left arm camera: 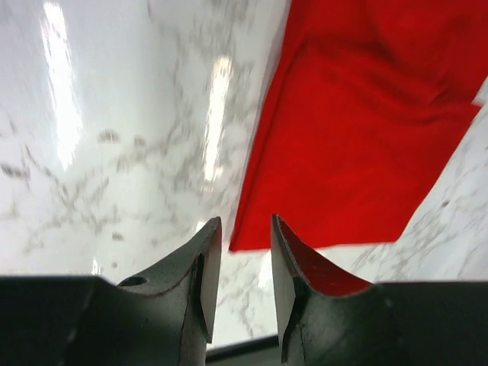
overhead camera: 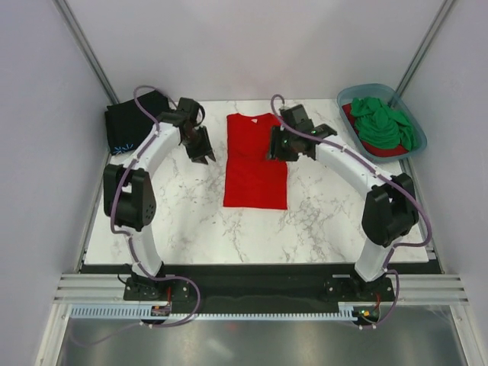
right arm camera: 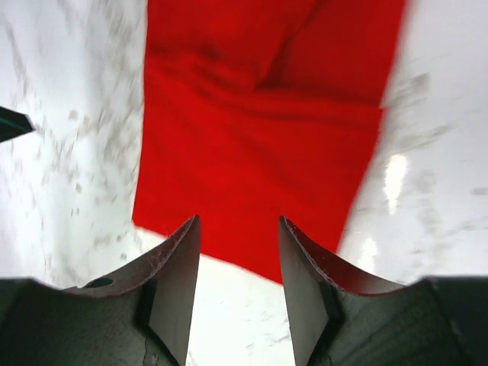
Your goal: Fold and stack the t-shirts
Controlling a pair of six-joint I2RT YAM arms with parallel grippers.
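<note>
Top external view, with the bright red t-shirt (overhead camera: 255,164) flat mid tabletop (overhead camera: 183,221), nearer the far edge, folded into a long strip; black t-shirt (overhead camera: 130,122) at the far left corner, green t-shirt (overhead camera: 385,122) in the tub (overhead camera: 364,87) at the far right corner. Left end effector (overhead camera: 203,150) and right end effector (overhead camera: 276,149) both released and holding nothing, one by each long side of the red cloth. Seems to be the fold-in-half step: next, pinch both corners of one short end and lay it over the other end.
</note>
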